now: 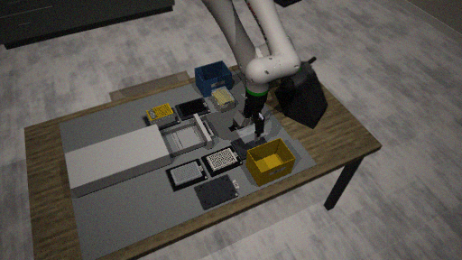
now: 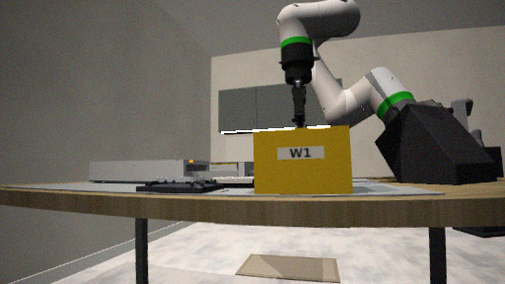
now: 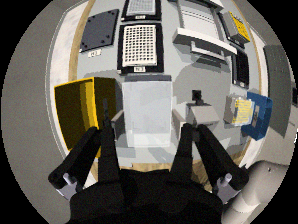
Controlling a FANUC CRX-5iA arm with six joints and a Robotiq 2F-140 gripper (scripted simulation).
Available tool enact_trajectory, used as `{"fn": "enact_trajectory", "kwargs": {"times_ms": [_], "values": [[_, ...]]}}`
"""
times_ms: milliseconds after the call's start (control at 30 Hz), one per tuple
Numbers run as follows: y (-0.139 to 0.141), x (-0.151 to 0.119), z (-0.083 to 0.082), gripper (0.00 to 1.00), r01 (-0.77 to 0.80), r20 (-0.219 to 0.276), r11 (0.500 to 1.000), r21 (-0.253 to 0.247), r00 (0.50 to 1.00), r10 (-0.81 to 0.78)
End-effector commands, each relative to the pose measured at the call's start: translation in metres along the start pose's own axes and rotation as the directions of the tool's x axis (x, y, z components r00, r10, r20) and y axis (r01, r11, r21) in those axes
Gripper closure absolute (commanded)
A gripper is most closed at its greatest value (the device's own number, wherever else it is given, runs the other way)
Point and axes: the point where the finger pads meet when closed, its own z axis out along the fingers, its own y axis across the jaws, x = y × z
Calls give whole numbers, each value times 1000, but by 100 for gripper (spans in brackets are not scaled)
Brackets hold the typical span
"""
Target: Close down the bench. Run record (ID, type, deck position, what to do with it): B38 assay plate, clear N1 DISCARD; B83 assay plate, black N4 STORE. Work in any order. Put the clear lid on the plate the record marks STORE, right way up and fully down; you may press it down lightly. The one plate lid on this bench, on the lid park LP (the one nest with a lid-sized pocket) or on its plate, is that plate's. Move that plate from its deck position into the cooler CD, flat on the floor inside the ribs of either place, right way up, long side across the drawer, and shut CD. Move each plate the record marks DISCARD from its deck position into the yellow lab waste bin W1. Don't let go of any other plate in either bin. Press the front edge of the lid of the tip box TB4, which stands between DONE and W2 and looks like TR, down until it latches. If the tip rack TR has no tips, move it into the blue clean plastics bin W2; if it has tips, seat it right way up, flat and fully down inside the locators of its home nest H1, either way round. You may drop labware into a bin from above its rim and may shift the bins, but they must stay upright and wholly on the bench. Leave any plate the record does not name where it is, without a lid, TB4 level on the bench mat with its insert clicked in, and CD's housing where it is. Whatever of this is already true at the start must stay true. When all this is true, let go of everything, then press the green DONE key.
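The tabletop (image 1: 343, 135) carries all labware on a grey mat. The cooler CD (image 1: 117, 158) is the largest unit and lies well apart from the claw, on its far side from the yellow bin, with its drawer (image 1: 185, 137) pulled open toward the claw.

The yellow waste bin W1 (image 1: 271, 162) stands just beside the claw, on the front-edge side of the tabletop. In the wrist view it appears at the left, next to one finger. The blue bin W2 (image 1: 213, 77) lies on the opposite side, toward the arm base.

The claw (image 1: 251, 128) points straight down and is clenched on the clear plate lid (image 3: 148, 106), gripped across its short sides and raised off the mat. The lid's long axis runs away from the claw body in the wrist view, parallel to the near wall of W1.

Judgement: this lid is for the STORE plate. The coming move turns on one relation: the black STORE plate lies away from W1, so the lid must travel over to that plate before release.
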Motion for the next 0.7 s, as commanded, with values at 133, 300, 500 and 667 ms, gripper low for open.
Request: {"fn": "enact_trajectory", "kwargs": {"times_ms": [133,300,500,667], "values": [[0,0,-8,100,0,0,1000,0,1000,0],[0,0,-13,100,0,0,1000,0,1000,0],[0,0,-21,100,0,0,1000,0,1000,0],[0,0,-28,100,0,0,1000,0,1000,0]]}}
